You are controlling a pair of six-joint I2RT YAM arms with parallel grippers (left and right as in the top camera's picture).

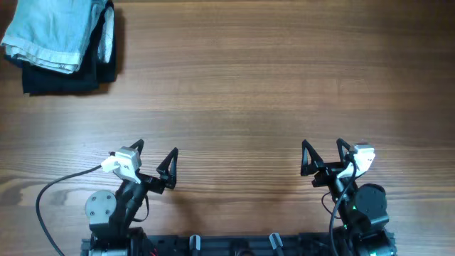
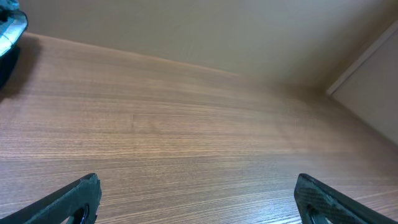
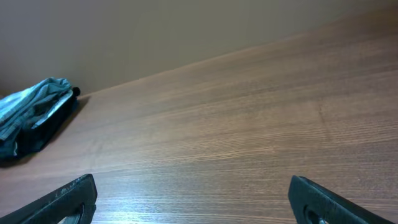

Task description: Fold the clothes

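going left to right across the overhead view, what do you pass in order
denim shorts at the far left edge → left gripper, open → right gripper, open

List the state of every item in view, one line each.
denim shorts: folded, resting on top of the black garment
black garment: folded, underneath the shorts
left tool: open, holding nothing
right tool: open, holding nothing
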